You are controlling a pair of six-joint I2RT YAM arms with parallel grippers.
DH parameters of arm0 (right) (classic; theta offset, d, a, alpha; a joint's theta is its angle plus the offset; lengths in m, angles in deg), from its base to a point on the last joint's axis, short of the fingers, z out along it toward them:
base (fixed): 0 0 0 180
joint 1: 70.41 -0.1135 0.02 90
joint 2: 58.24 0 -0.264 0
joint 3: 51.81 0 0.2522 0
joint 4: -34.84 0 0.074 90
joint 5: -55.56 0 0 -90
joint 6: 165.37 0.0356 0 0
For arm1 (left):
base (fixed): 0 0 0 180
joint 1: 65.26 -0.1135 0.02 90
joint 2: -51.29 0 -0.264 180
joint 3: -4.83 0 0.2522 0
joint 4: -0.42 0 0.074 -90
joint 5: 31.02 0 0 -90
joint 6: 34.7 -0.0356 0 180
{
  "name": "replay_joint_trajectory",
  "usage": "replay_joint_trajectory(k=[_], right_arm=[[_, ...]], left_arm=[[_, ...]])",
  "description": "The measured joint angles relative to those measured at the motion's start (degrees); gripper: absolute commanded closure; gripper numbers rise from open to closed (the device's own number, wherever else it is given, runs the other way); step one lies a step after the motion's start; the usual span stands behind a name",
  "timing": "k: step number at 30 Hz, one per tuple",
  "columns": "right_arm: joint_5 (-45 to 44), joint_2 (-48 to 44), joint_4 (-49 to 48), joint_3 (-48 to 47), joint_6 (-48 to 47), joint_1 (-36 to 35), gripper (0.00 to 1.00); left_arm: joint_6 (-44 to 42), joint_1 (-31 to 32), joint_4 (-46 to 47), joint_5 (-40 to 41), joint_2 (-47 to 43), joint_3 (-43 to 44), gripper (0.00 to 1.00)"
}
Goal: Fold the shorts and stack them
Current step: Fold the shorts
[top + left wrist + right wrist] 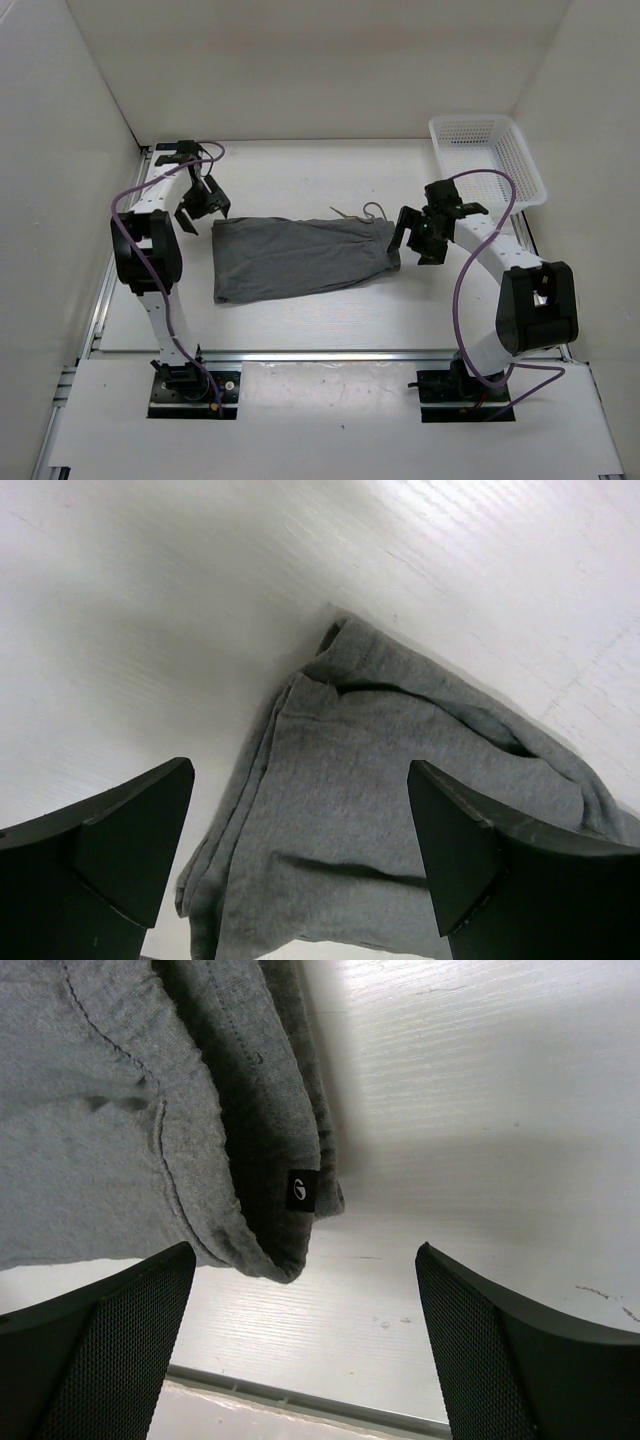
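The dark grey shorts (300,258) lie flat across the middle of the table, folded lengthwise, with the thin drawstring (362,211) trailing off the far right corner. My left gripper (203,210) hangs open just above their left end. In the left wrist view the layered grey cloth (370,810) fills the gap between the spread fingers (130,845), untouched. My right gripper (415,235) stands open at the right end. In the right wrist view the waistband corner (270,1160) with a small black label (302,1190) lies ahead of the wide fingers (475,1345), nothing between them.
A white plastic mesh basket (495,160) stands at the back right, close behind the right arm. White walls close in the table (300,170) on three sides. A metal rail (320,353) runs along the near edge in front of the arm bases.
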Motion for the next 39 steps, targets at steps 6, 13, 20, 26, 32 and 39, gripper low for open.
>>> replay_joint_trajectory(k=[6, 13, 20, 26, 32, 39], right_arm=[[2.6, -0.2, -0.4, 0.0, -1.2, 0.0, 0.0], [6.6, 4.6, -4.0, 0.0, -1.7, -0.2, 0.0], [4.9, 7.6, -6.0, 1.9, 0.2, -0.7, 0.07], [4.9, 9.1, -10.8, 4.5, 5.0, -1.6, 0.47], [-0.1, 9.9, -13.2, 3.8, 7.2, -6.1, 1.0], [-9.8, 8.7, -7.7, 0.5, 6.9, -7.1, 1.0]], left_arm=[[-0.2, -0.5, 1.7, 0.0, -11.1, -10.4, 0.0], [1.2, -5.8, 7.1, -5.0, -18.6, -28.3, 0.05], [2.9, -7.6, 9.8, -8.4, -12.6, -30.7, 0.1], [3.5, -7.7, 10.2, -10.3, -9.5, -26.6, 0.13], [3.6, -7.3, 11.0, -11.3, -8.7, -25.5, 0.14], [3.5, -2.3, 12.1, -12.7, -8.9, -25.4, 0.14]])
